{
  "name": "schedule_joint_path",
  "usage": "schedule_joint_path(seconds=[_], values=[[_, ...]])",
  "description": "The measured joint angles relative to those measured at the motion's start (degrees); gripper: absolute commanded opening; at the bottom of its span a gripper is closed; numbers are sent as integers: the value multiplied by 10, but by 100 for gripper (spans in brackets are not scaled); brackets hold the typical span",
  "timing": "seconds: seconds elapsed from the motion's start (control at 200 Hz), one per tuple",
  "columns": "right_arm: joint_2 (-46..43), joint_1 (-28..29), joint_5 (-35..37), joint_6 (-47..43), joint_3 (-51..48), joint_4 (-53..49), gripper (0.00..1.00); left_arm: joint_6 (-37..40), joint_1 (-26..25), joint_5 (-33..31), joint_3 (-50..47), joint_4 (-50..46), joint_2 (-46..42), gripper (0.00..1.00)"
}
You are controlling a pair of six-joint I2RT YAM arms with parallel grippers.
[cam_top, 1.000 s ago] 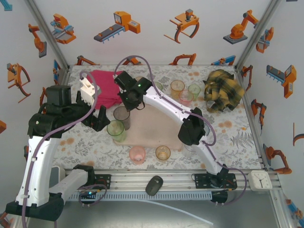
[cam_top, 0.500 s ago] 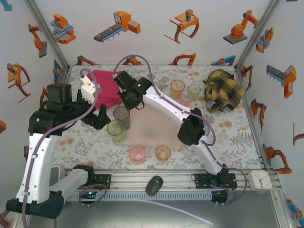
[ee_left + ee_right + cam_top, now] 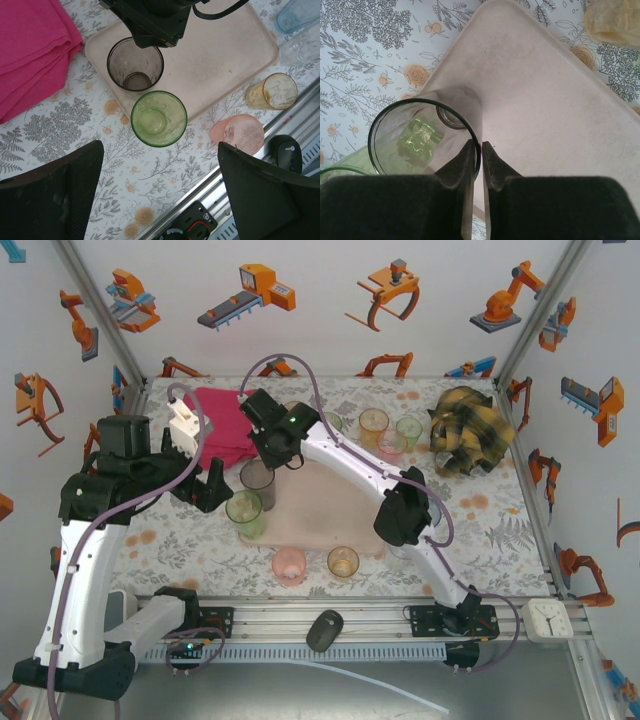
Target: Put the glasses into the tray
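Right fingers pinch grey glass rim; glass upright, mouth up, seemingly on tray; left fingers spread.

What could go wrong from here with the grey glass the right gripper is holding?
1. The right gripper pinches only one wall of the grey glass, which stands at the very corner of the tray; a skewed release might tip it over the low rim.
2. The green glass stands close beside it, so pulling back could knock it.
3. The open left gripper hangs nearby; the arms might clash.
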Motion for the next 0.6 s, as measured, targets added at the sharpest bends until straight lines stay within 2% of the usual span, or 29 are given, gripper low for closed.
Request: schedule_joint_path(seconds=[0.601], values=[[0, 0, 6, -2, 11, 3, 39, -3, 3, -1, 16, 0, 9, 89]])
